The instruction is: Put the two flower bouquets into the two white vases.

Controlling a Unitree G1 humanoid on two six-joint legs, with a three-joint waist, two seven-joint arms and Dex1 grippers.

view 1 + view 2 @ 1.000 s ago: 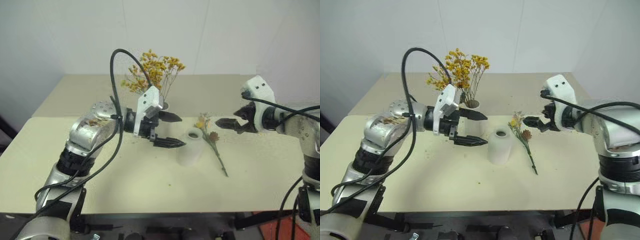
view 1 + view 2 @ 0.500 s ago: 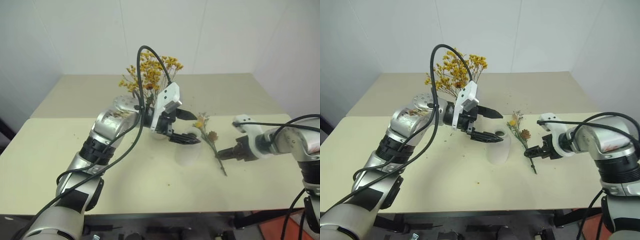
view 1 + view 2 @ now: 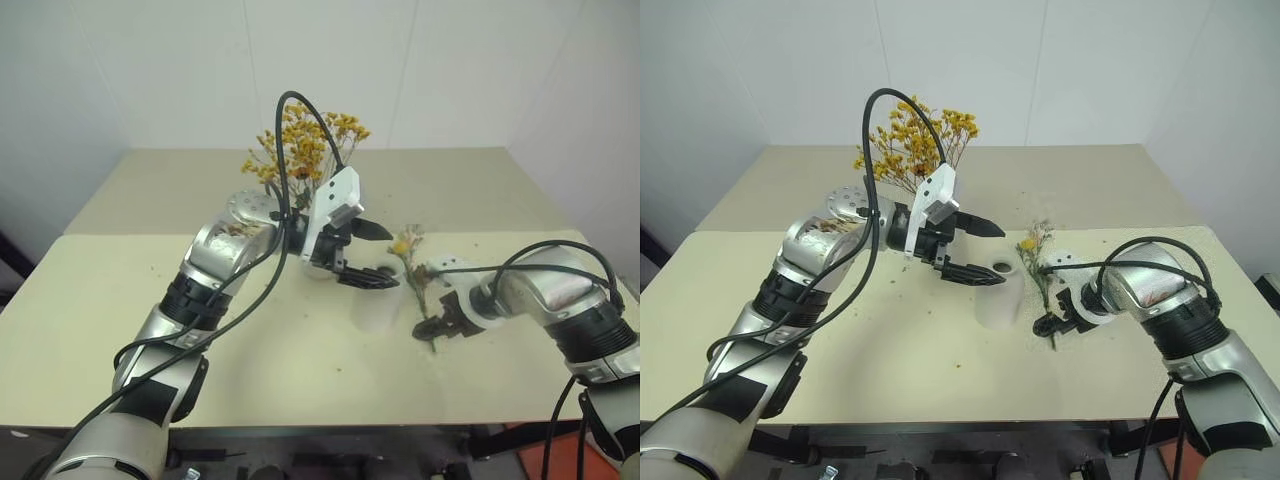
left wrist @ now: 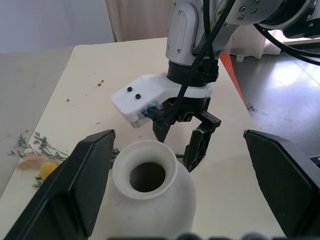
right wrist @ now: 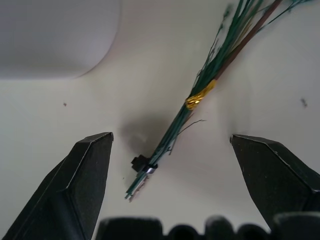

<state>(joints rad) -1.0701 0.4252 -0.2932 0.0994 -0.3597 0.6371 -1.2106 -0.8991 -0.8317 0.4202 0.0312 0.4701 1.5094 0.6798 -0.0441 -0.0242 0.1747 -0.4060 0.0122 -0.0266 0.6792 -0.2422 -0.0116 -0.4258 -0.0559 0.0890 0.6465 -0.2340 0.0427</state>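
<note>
The smaller sprig [image 3: 412, 250] lies flat on the table, its yellow bloom at the far end and its bound green stems [image 5: 200, 97] pointing toward me. My right gripper [image 3: 432, 328] points down over the stem ends, open, with a finger on each side and nothing gripped. The squat white vase [image 3: 998, 295] stands just left of the sprig, its narrow mouth [image 4: 147, 176] empty. My left gripper [image 3: 1000, 255] hovers open just above and behind that vase. The big yellow bouquet [image 3: 305, 150] stands upright behind my left hand, which hides its vase.
The beige table [image 3: 250, 360] has open room in front and to the left. Small crumbs of dried flower are scattered on it. A white wall rises close behind the table's far edge.
My right gripper has dropped from beside the sprig's bloom to the stem ends and tipped downward. The left gripper has moved a little to the right.
</note>
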